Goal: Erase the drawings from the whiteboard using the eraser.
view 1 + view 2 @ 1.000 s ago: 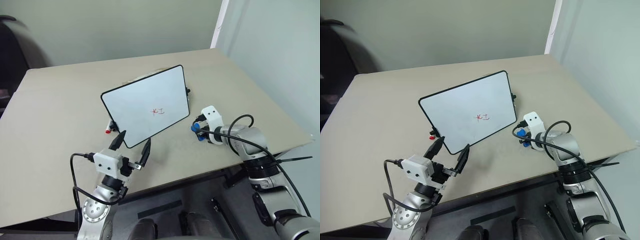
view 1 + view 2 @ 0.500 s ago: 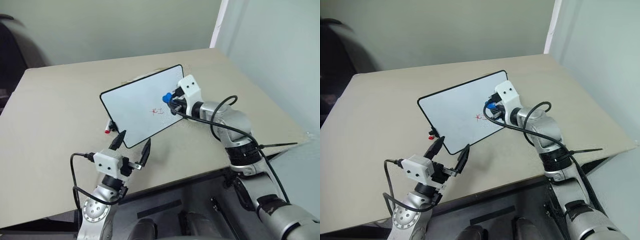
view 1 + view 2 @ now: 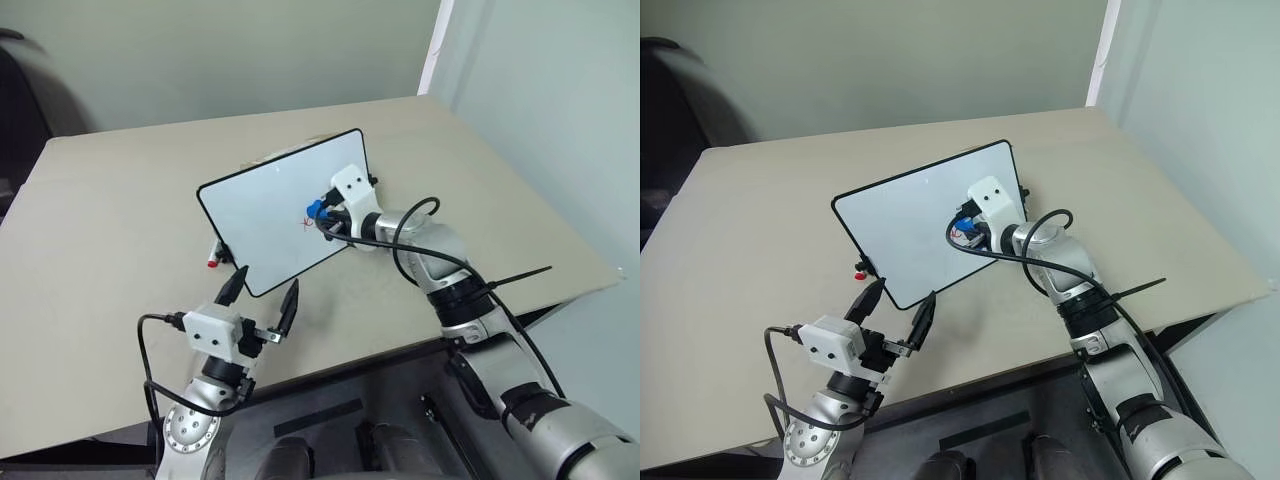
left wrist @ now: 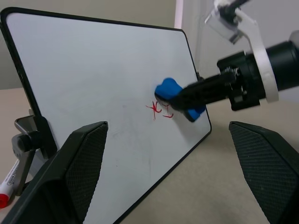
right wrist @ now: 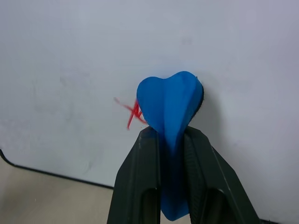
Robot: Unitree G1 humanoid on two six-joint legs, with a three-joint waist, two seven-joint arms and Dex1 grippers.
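Blue eraser (image 4: 179, 99) pinched in the right claw (image 5: 173, 140), held just off the whiteboard (image 3: 270, 205), right over the red drawings (image 4: 159, 110) — part of the scribble hidden under the blue block, part showing beside it. A second ago down on the bench (image 3: 120, 200), just off the board's right edge, clamped in the same claw; half a second ago lifted to the board's upper right; now further in, over the marks near the middle. Red strokes as legible as before, none wiped yet. Board propped up at a tilt on its small stand, unmoved on the bench. Red-capped marker (image 3: 214, 258) lying behind the board's lower left corner, same spot. Left claw (image 3: 262, 290) hovering just in front of the board's near edge — fingers spread apart, clamped on nothing, in the same place as a second ago.
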